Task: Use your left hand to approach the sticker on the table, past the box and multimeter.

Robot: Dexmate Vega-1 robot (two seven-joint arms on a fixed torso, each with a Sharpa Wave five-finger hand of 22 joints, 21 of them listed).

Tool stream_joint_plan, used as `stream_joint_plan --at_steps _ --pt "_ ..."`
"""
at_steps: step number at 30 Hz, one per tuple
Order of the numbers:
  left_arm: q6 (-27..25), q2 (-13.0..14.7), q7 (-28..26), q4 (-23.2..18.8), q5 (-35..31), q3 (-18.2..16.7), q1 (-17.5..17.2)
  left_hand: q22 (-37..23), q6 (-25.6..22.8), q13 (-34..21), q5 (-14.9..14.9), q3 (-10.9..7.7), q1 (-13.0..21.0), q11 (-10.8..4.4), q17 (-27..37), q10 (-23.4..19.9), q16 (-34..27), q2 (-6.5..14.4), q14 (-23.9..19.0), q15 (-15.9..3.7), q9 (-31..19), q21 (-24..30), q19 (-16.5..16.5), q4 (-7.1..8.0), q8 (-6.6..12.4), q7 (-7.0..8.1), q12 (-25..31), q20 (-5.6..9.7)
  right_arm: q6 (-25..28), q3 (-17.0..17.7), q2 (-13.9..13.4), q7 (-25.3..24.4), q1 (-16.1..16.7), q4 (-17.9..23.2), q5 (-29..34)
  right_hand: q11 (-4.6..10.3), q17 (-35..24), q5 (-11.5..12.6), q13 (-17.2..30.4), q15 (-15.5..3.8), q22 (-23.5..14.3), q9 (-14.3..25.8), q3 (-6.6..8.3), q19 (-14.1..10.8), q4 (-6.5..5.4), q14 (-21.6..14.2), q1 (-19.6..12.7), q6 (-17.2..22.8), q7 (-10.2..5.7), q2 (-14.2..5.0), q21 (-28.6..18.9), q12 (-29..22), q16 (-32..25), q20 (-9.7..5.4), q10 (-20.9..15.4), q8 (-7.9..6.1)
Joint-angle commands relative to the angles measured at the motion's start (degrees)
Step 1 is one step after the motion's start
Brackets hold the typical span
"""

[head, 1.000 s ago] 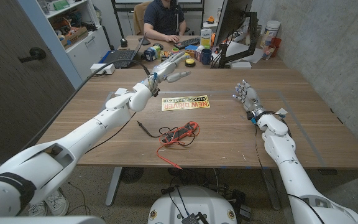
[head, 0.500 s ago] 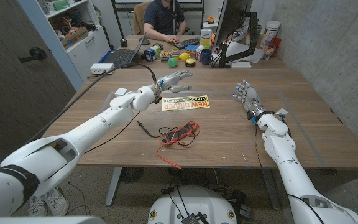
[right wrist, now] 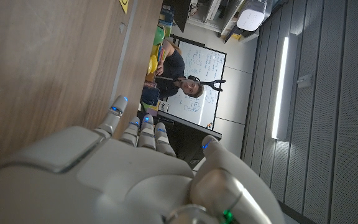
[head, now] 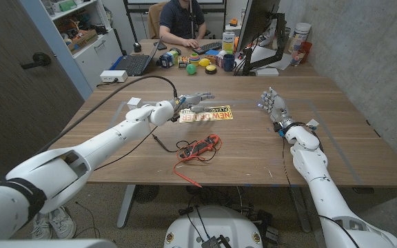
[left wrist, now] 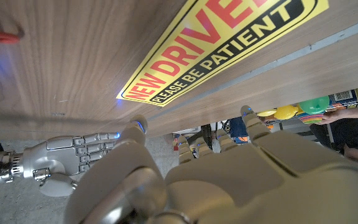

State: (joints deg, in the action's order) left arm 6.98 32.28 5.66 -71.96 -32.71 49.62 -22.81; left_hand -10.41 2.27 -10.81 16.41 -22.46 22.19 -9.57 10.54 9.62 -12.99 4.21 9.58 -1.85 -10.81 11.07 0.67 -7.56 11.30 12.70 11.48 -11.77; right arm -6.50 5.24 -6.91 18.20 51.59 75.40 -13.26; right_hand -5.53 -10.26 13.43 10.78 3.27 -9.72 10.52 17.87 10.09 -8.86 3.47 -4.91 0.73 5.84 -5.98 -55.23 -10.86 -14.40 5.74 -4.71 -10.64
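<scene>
The yellow "NEW DRIVER – PLEASE BE PATIENT" sticker lies flat on the wooden table, past the red multimeter with its tangled leads. My left hand hovers just above the sticker's left end with its fingers stretched out, holding nothing. In the left wrist view the sticker sits close beyond my left hand's fingertips. My right hand stands at the right of the table with its fingers apart and nothing in it. It shows in the left wrist view too, as my right hand.
A small white box sits by my left forearm. A black cable arcs over the table's left side. At the far end are a laptop, a monitor, cups, coloured toys and a person seated there.
My left hand has come almost straight down to just over the sticker's left end. The right arm has not moved.
</scene>
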Motion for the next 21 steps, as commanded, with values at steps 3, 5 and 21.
stream_joint_plan --at_steps 3,5,21 --pt "-1.4 -0.8 3.9 1.8 -0.6 2.3 1.4 0.0 -1.5 -0.1 -0.7 -0.77 2.5 0.37 0.0 -3.1 -1.0 1.1 -2.6 -2.15 -0.5 0.6 1.9 -0.87 1.06 0.1 0.9 -0.12 0.0 0.0 0.0 0.0 -0.6 -0.7 0.0 -0.17 -0.1 0.5 0.3 0.06 -0.2 0.3 -0.29 0.9 0.0 -0.1 0.7 0.3 0.01 -0.08 0.2 -0.4 0.0 -0.26 -0.4 -0.54" --pt "-1.6 -0.8 4.0 1.8 -0.5 2.3 1.4 0.0 -2.1 -0.1 -0.8 -0.87 2.8 0.59 0.0 -3.7 -1.1 1.4 -3.0 -2.29 -0.5 0.7 2.1 -0.84 1.28 0.09 1.0 -0.14 0.0 -0.1 0.0 0.0 -0.6 -0.8 0.1 -0.16 -0.1 0.5 0.3 0.1 -0.2 0.3 -0.31 0.9 -0.01 -0.1 0.7 0.4 0.03 -0.1 0.2 -0.4 0.1 -0.27 -0.4 -0.55" --pt "-1.5 -0.3 2.8 1.7 -0.7 2.3 1.4 0.0 -4.5 -0.2 -1.6 -1.04 3.4 0.46 0.1 -2.4 -0.4 2.3 -2.0 -3.22 -0.7 0.2 1.6 -0.59 1.96 0.13 -0.1 0.25 0.2 -0.4 0.0 0.2 -1.3 -1.6 0.4 -0.25 -0.2 0.6 0.3 0.11 -0.2 0.3 -0.41 0.8 -0.06 -0.1 0.9 0.4 0.01 -0.13 0.6 -0.3 0.2 -0.38 -0.4 -0.49"
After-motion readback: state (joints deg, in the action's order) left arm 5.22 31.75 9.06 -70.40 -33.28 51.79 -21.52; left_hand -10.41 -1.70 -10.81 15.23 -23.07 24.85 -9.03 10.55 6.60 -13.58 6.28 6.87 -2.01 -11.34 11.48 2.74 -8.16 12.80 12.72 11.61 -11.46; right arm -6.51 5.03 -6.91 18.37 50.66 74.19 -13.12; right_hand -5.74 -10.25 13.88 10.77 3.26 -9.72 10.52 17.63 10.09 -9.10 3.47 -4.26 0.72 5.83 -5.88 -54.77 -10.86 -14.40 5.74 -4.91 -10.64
